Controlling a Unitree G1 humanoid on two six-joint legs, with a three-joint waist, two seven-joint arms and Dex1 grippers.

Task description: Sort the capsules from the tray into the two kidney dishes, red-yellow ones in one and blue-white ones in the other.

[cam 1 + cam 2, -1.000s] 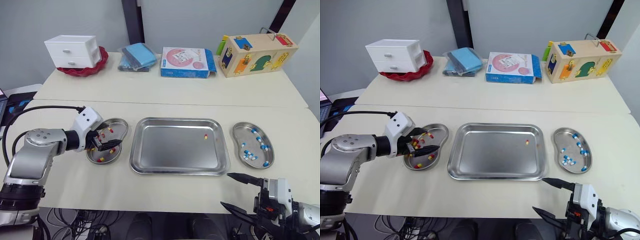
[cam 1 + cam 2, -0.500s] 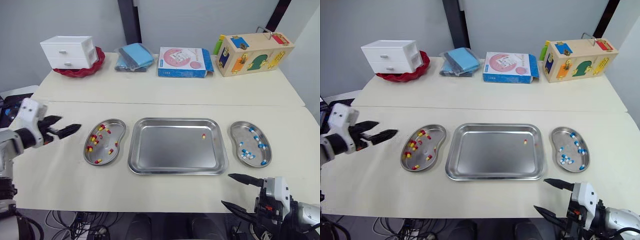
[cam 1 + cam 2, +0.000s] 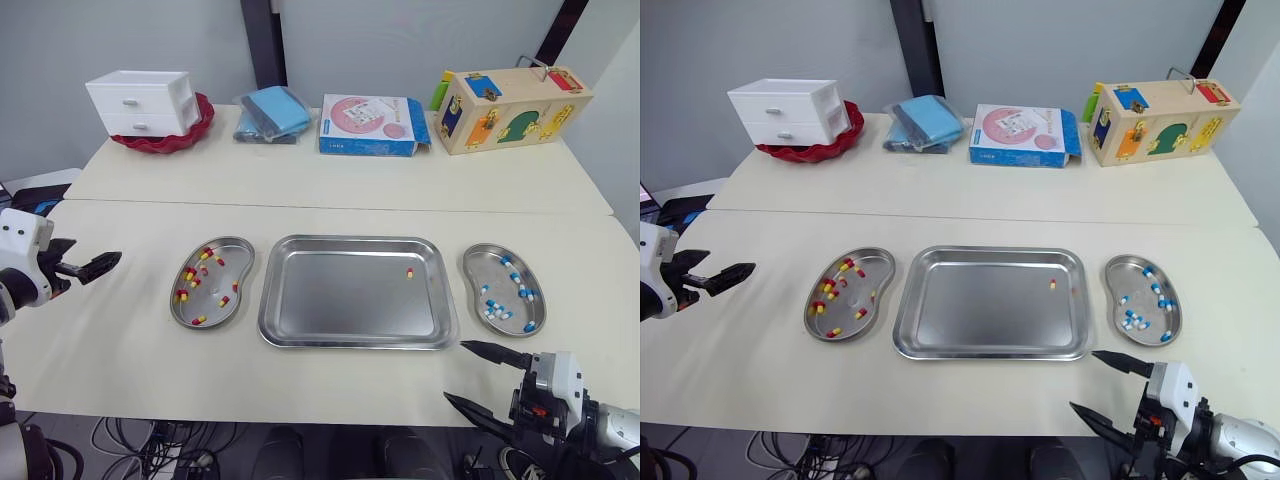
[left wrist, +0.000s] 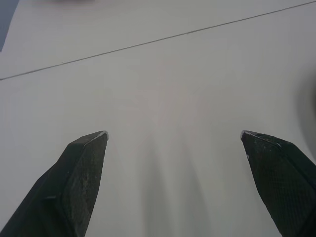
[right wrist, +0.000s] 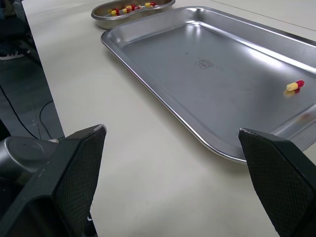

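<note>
Left end effector (image 3: 98, 266) withdrew; tray (image 3: 340, 305) holds one capsule (image 3: 409, 273).

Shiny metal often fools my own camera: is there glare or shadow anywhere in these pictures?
Right wrist view: pale streaks of reflected light cross the tray, and the red-yellow capsule mirrors faintly beneath itself. Left wrist view: soft grey shadows streak the table by the open left hand.
</note>
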